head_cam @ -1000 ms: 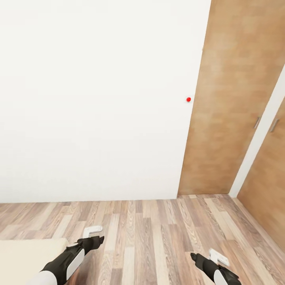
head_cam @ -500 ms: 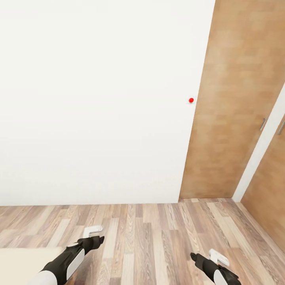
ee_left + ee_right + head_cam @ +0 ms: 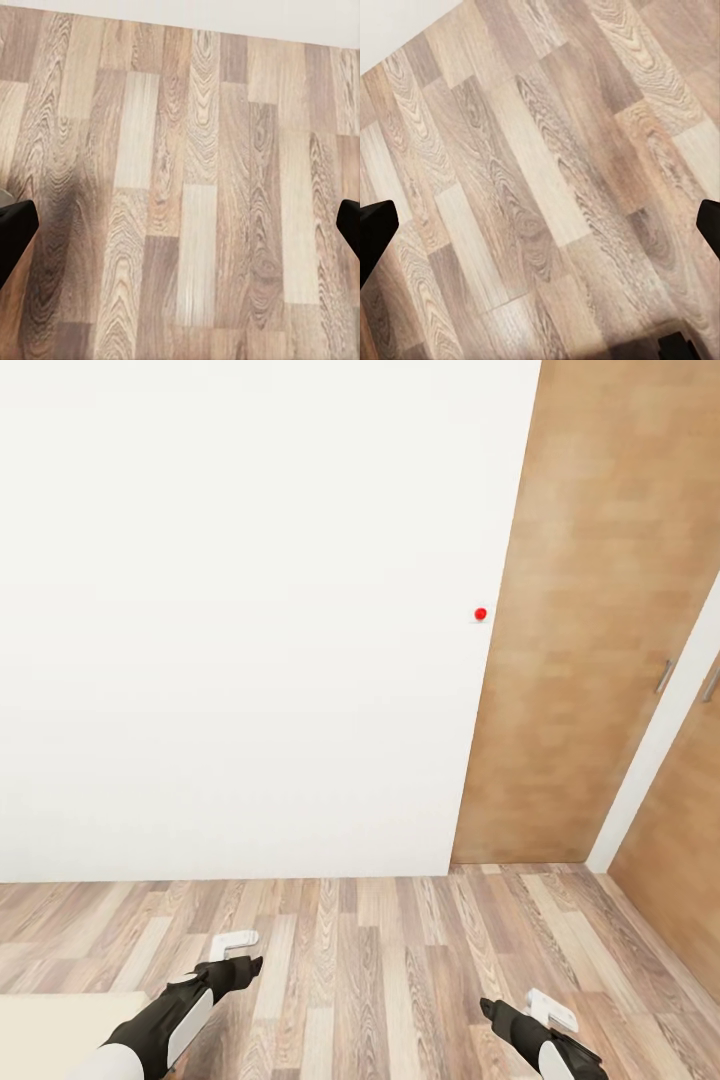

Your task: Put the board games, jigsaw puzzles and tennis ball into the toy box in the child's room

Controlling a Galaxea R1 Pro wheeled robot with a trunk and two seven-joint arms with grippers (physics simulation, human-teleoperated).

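I face a bare white wall point(image 3: 230, 610) of the child's room over a wood-plank floor point(image 3: 380, 950). A cream corner of the bed point(image 3: 55, 1025) lies at the lower left. The toys, the table and the toy box are out of view. My left gripper point(image 3: 238, 958) hangs low over the floor beside the bed corner. In the left wrist view the left gripper point(image 3: 180, 229) is open, its dark fingertips point(image 3: 15, 232) wide apart over bare planks. My right gripper point(image 3: 498, 1010) is low on the right. It is open too point(image 3: 540, 232), with nothing between its fingers.
A wooden door point(image 3: 590, 620) stands to the right of the wall, with a small red round button point(image 3: 480, 614) beside it. A white frame strip point(image 3: 655, 740) and a second wooden panel point(image 3: 680, 830) close the far right. Floor stretches between the arms.
The whole picture has shifted a little as the camera moved. Less of the bed corner shows at the lower left. Both arms keep the same pose.
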